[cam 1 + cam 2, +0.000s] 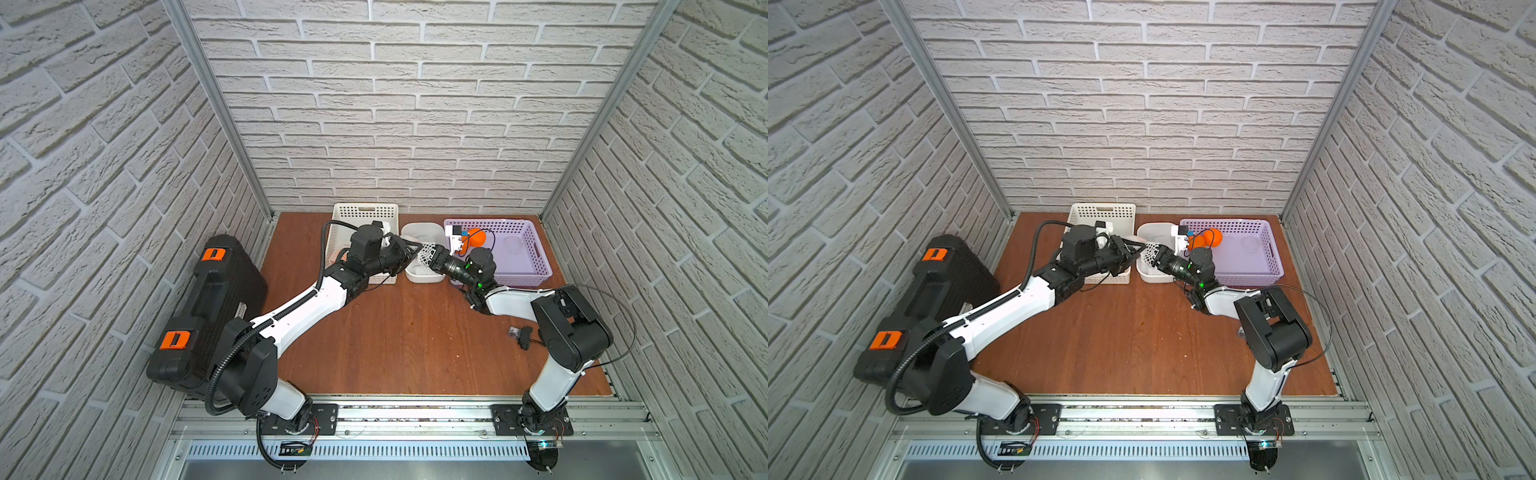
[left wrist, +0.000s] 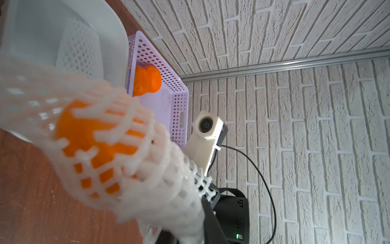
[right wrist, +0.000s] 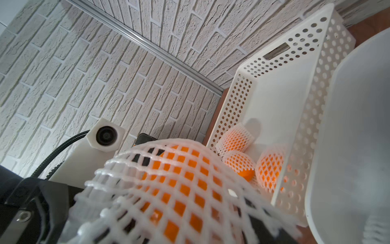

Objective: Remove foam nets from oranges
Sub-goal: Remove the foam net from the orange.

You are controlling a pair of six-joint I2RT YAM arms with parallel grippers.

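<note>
left pincer (image 1: 417,248) pinches a foam net (image 2: 152,160) holding an orange (image 2: 84,135), stretched to the right pincer (image 1: 433,259), whose grip is unclear. if it slackens, the orange may fall into the white tub (image 1: 419,279) beneath.

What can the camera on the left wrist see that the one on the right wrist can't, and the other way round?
Only the left wrist view shows the purple basket holding two bare oranges, and an empty foam net lying in the white tub. Only the right wrist view shows the white perforated basket with three wrapped oranges inside. Both show, up close, the netted orange, the white tub and the brick wall.
</note>
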